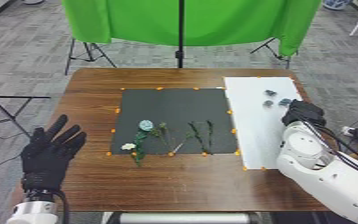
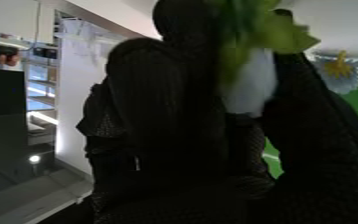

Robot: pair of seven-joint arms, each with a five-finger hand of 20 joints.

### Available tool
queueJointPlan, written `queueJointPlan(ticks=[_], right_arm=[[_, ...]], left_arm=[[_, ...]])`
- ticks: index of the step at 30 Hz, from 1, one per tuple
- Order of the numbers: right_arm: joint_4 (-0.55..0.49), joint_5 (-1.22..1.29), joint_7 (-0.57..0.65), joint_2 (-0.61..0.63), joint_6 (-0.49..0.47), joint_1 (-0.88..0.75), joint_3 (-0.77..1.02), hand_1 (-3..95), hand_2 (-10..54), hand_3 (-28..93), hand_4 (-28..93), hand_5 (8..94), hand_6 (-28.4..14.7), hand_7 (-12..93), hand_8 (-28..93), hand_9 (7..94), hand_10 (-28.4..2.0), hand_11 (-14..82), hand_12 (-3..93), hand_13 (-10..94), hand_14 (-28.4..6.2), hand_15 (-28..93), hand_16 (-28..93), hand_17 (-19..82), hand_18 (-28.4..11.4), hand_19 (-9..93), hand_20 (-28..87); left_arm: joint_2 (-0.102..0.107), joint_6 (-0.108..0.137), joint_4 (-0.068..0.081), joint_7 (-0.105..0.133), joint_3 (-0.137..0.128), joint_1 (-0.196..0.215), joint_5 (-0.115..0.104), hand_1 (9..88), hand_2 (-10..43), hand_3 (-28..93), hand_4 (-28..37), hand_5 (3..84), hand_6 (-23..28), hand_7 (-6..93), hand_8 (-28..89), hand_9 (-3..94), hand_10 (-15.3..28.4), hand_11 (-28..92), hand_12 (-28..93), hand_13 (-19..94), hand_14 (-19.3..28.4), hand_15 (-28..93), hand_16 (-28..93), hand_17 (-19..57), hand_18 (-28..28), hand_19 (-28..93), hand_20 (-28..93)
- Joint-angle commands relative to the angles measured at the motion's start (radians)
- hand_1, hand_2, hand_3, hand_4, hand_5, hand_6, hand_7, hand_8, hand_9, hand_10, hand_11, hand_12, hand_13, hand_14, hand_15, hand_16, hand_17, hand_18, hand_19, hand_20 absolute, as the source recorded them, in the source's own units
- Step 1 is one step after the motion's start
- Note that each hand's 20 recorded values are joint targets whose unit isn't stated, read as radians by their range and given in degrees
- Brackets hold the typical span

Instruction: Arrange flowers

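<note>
While my left hand [image 1: 51, 155] waits w/ fingers spread at the near left of the counter [image 1: 175, 192], I've got a white flower [image 1: 128, 146], thin stems [image 1: 195, 132] and a pale blue flower [image 1: 146, 125] on the near part of the dark mat [image 1: 193, 105]. Farther off, over the right edge of the white sheet [image 1: 258, 145], my right hand [image 1: 302, 112] has its thumb and fingers closed on a leafy piece [image 2: 238, 50], w/ a pale part btwn them; can't ID it exactly. Far right on the sheet, near that hand, lie small blue-grey flowers [image 1: 270, 93].

Prob. the step now is placing this piece w/ the flowers on the dark mat. I'd keep the pinch light b/c leaves crush, go down slow, let the lowest part touch first, then open thumb & fingers evenly and lift straight up, so no leaf snags the glove or drags a neighbour.
</note>
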Motion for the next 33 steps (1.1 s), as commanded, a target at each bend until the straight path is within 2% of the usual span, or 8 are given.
queueJointPlan(ticks=[1, 6, 12, 20, 22, 24, 30, 33], right_arm=[[-0.091, -0.063, -0.03, 0.013, 0.109, -0.03, 0.024, 64.0, -9.5, 64, -28, 87.4, 0.9, 17, 3, 93.7, -6.5, 13.4, 32.9, 84, -1.4, 58, 26, 39, -18.3, 88, 38], [-0.184, -0.098, -0.08, -0.04, 0.175, 0.014, 0.003, 63.4, -9.5, 66, -28, 88.1, 0.5, 17, 2, 93.7, -6.7, 14.2, 32.8, 85, -1.1, 57, 27, 39, -18.5, 88, 38], [-0.218, -0.066, -0.171, -0.203, 0.231, 0.137, -0.128, 63.1, -9.5, 67, -28, 88.3, 0.4, 17, 3, 93.7, -6.5, 14.8, 32.7, 85, -1.2, 58, 27, 39, -18.8, 89, 38], [-0.117, -0.048, -0.279, -0.43, 0.226, 0.253, -0.312, 62.4, -9.5, 68, -28, 88.1, 0.4, 17, 3, 93.7, -6.5, 14.6, 33.1, 85, -1.6, 59, 27, 38, -18.9, 89, 38], [-0.084, -0.037, -0.29, -0.465, 0.229, 0.265, -0.345, 62.2, -9.5, 68, -28, 87.9, 0.5, 17, 3, 93.7, -6.5, 14.5, 33.2, 84, -1.6, 59, 27, 38, -18.8, 89, 38], [-0.05, -0.051, -0.312, -0.505, 0.201, 0.245, -0.338, 62.0, -9.5, 68, -28, 87.7, 0.6, 17, 3, 93.7, -6.5, 14.4, 33.4, 84, -1.8, 59, 27, 38, -18.9, 89, 38], [0.004, -0.052, -0.329, -0.547, 0.149, 0.232, -0.37, 61.5, -9.5, 69, -28, 87.3, 0.6, 17, 3, 93.7, -6.6, 14.1, 33.7, 83, -1.8, 60, 27, 37, -19.0, 89, 39], [0.014, -0.077, -0.329, -0.547, 0.117, 0.22, -0.381, 61.0, -9.5, 70, -28, 87.2, 0.7, 18, 3, 93.6, -6.7, 14.0, 33.7, 83, -2.2, 61, 27, 37, -19.5, 89, 39]], left_arm=[[-0.001, 0.005, -0.004, 0.006, -0.004, 0.021, -0.002, 14.9, 13.6, 72, -28.3, 36.5, 8.2, 11.1, -10, 35.2, 21.0, 24, 11, 24, 28.4, 52, -9, -9.4, 28.4, 58, 10], [-0.001, 0.004, -0.008, 0.003, -0.01, 0.022, 0.002, 15.0, 13.5, 72, -28.3, 36.5, 8.2, 11.2, -10, 35.2, 21.0, 24, 11, 24, 28.4, 52, -9, -9.4, 28.4, 58, 10], [0.0, 0.003, -0.008, 0.0, -0.01, 0.018, 0.006, 15.3, 13.4, 72, -28.3, 36.6, 8.3, 11.2, -10, 35.2, 21.0, 24, 11, 24, 28.4, 52, -9, -9.4, 28.4, 58, 10], [-0.007, -0.005, -0.005, -0.024, -0.009, -0.001, 0.019, 15.7, 13.5, 72, -28.3, 36.6, 8.4, 11.1, -10, 35.2, 21.0, 25, 11, 24, 28.4, 52, -9, -9.4, 28.4, 58, 10], [0.009, 0.001, -0.004, -0.017, -0.004, -0.003, 0.009, 15.7, 13.6, 72, -28.3, 36.6, 8.4, 11.1, -10, 35.1, 21.0, 25, 11, 24, 28.4, 52, -9, -9.5, 28.4, 58, 10], [0.004, 0.0, -0.002, -0.028, -0.006, -0.01, 0.014, 15.7, 13.5, 72, -28.3, 36.6, 8.4, 11.0, -10, 35.1, 21.0, 25, 11, 24, 28.4, 53, -9, -9.4, 28.4, 58, 10], [0.028, 0.011, 0.003, -0.022, 0.002, -0.028, 0.0, 15.8, 13.6, 72, -28.3, 36.6, 8.4, 11.0, -10, 35.2, 21.1, 24, 11, 24, 28.4, 53, -9, -9.5, 28.4, 58, 10], [0.028, 0.005, 0.005, -0.032, 0.004, -0.035, 0.005, 15.8, 13.5, 72, -28.3, 36.6, 8.4, 11.0, -10, 35.2, 21.1, 25, 11, 24, 28.4, 53, -9, -9.5, 28.3, 58, 10]])
